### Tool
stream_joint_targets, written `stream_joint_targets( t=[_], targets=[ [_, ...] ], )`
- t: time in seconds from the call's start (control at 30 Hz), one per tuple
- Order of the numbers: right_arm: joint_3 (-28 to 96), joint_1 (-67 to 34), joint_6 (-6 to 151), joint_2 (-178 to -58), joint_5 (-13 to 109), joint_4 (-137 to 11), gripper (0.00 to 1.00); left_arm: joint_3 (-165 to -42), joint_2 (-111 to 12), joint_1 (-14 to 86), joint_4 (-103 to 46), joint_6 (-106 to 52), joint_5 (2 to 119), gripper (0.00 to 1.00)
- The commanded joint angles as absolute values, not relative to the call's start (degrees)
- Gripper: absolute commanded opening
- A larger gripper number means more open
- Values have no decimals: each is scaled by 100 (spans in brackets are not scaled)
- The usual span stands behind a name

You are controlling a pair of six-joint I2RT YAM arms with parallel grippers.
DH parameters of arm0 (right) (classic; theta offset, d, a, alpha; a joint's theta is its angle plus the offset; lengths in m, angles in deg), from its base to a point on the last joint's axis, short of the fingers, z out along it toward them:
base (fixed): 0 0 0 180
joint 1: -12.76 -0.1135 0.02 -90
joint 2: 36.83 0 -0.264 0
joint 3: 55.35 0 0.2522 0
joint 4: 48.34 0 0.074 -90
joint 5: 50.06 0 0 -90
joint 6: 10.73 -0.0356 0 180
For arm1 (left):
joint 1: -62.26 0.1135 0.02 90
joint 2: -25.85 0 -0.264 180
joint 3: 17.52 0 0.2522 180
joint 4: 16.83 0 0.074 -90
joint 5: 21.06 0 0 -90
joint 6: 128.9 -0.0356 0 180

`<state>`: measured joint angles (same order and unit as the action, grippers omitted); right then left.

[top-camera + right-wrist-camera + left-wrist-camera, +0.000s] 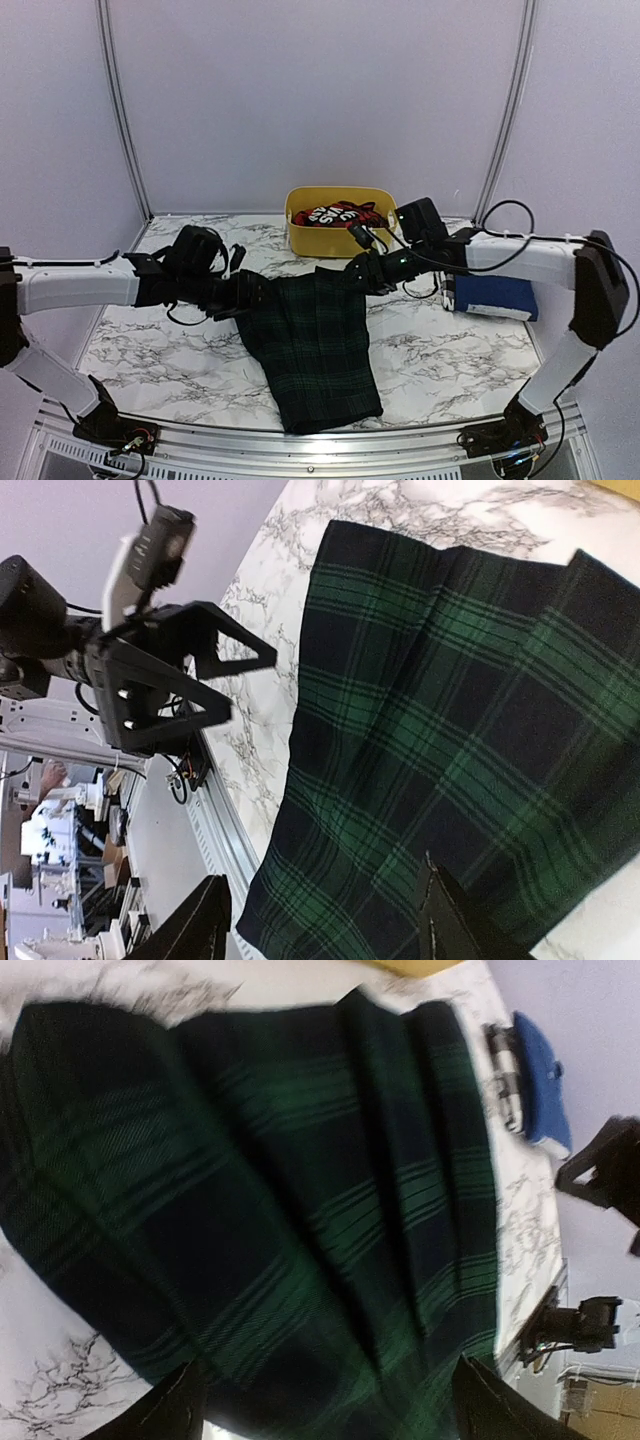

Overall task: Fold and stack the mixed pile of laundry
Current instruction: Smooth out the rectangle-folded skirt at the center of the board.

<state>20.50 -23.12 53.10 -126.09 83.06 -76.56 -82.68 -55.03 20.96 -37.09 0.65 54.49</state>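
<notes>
Nearest lies the hem of the dark green-navy tartan garment point(315, 350), spread flat on the marble table point(150, 340) between both arms. Left claw point(248, 292) and right claw point(355, 272) hover at its two far corners. In each wrist view the fingers stand wide apart and grip nothing. A blue garment point(495, 297) lies at the right side and looks already folded. The red-and-black checked garment point(340, 213) waits in the yellow tub point(300, 240). I judge that one piece is done and the tartan is only laid out; its folding, the checked one and the stacking remain.
</notes>
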Motion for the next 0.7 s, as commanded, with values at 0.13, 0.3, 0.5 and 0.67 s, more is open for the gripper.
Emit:
stream_joint_targets(
  t=[0.13, 0.3, 0.5, 0.67],
  targets=[
    [2915, -2161, 5701, -14709, 9076, -6987, 51, -8075, -7009, 2286, -2789, 515, 5111, 60],
    [2272, -1774, 5715, -14962, 8983, -6784, 48, -8982, -8186, 2496, -2927, 161, 4944, 42],
    [1782, -1413, 5893, -15017, 8745, -6893, 45, -10655, -9394, 2690, -3617, -359, 4639, 37],
    [2263, -1188, 6342, -14810, 8408, -7505, 45, -10891, -8783, 2737, -4224, -1064, 4772, 69]
  ],
)
